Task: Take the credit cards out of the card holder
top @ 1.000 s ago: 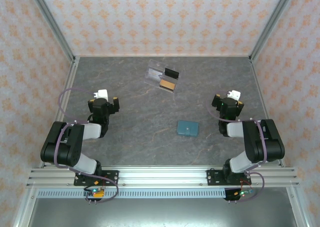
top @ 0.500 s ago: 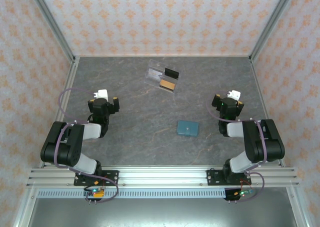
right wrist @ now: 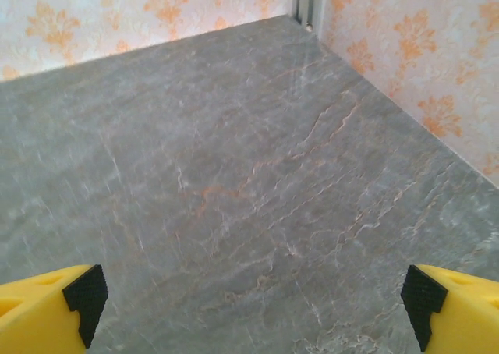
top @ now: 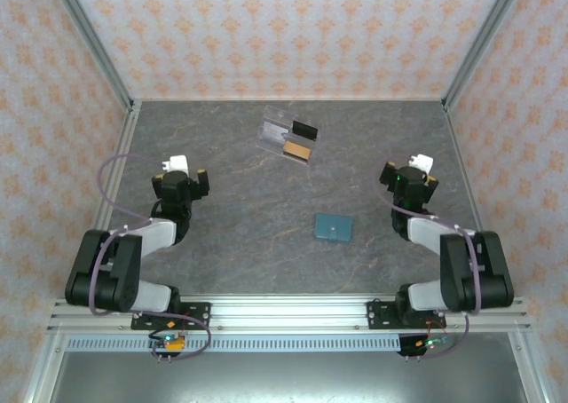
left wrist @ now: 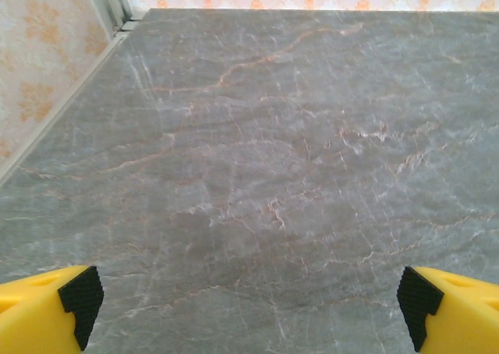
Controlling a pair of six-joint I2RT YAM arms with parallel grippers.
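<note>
I see the card holder (top: 333, 228) lying flat, nearer the bases than both claws, to the left of my right gripper (top: 408, 174), which, like the left gripper (top: 182, 174), stands wide apart and holds nothing.

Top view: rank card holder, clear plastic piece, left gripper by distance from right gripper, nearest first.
1. card holder, left of the right gripper, nearer the bases
2. clear plastic piece, far middle of the table
3. left gripper, left side
</note>
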